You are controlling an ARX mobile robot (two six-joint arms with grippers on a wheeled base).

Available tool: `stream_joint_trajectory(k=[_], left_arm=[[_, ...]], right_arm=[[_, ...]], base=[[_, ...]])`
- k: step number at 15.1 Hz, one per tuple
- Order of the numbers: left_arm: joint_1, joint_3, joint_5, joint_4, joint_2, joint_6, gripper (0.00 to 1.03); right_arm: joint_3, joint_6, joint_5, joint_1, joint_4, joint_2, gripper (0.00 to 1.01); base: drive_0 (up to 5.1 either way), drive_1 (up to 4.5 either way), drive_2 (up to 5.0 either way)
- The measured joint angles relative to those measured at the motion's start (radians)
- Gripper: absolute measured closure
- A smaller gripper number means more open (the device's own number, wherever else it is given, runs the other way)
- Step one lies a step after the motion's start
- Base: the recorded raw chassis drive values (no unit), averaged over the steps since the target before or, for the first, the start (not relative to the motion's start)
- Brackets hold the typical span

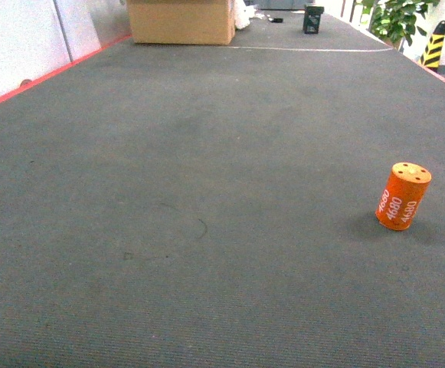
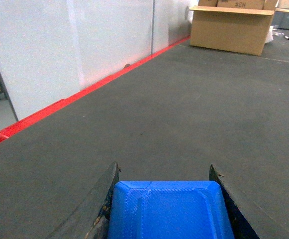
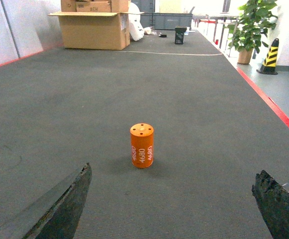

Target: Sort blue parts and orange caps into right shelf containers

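1. One orange cap [image 1: 403, 196] stands on its flat end on the dark grey tabletop, at the right side of the head view. Its long axis runs vertical; the dotted flat top faces up, and the white "4680" print reads up the side wall.
2. In the right wrist view the same orange cap [image 3: 142, 145] stands upright ahead of the right gripper [image 3: 176, 206], near the centre line between its two dark fingers [image 3: 64, 204] and well apart from both.
3. The right gripper is spread wide and holds nothing.
4. The left gripper [image 2: 166, 199] is closed against a blue part [image 2: 170, 210]; each finger touches one side of it. The flat, bevelled top face of the blue part points forward along the tabletop.
5. Background: a cardboard box [image 1: 181, 21] at the far end, a red table edge [image 2: 84, 92] along a white wall [image 2: 59, 45], a potted plant [image 3: 251, 25] and a yellow-black bollard [image 3: 271, 55] at far right.
6. No shelf containers appear in any view.
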Motion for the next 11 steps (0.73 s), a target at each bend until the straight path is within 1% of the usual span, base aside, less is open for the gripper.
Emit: stream_joint_trajectory(k=[2,3,4,5,6,7,8,9,10,11], left_arm=[[-0.055,-0.045,-0.082,-0.072,-0.139,-0.001,0.61],[-0.076,-0.049,-0.113,-0.108,-0.212,0.0,0.61],[-0.089,-0.054,-0.129,-0.109,-0.267,0.014,0.62],[-0.09,-0.055,-0.14,-0.106,-0.294,0.035,0.62],[-0.089,-0.06,-0.145,-0.067,-0.293,0.064,0.62],[-0.078,-0.06,-0.142,-0.068,-0.286,0.079,0.62],[-0.058,-0.06,-0.139,-0.014,-0.253,0.101,0.62],[-0.033,-0.047,-0.144,-0.003,-0.228,0.113,0.62],[-0.028,-0.033,-0.158,0.077,-0.186,0.145,0.62],[-0.028,0.002,-0.146,0.076,-0.163,0.162,0.62]], right_arm=[[0.0,0.0,0.0,0.0,0.0,0.0,0.03],[0.0,0.0,0.0,0.0,0.0,0.0,0.03],[0.0,0.0,0.0,0.0,0.0,0.0,0.03],[0.0,0.0,0.0,0.0,0.0,0.0,0.03],[0.0,0.0,0.0,0.0,0.0,0.0,0.03],[0.0,0.0,0.0,0.0,0.0,0.0,0.03],[0.0,0.0,0.0,0.0,0.0,0.0,0.03],[0.0,0.0,0.0,0.0,0.0,0.0,0.03],[0.0,0.0,0.0,0.0,-0.001,0.0,0.03],[0.0,0.0,0.0,0.0,0.0,0.0,0.03]], base=[[0.0,0.0,0.0],[0.0,0.0,0.0],[0.0,0.0,0.0],[0.0,0.0,0.0],[0.0,0.0,0.0],[0.0,0.0,0.0],[0.0,0.0,0.0],[0.0,0.0,0.0],[0.0,0.0,0.0],[0.0,0.0,0.0]])
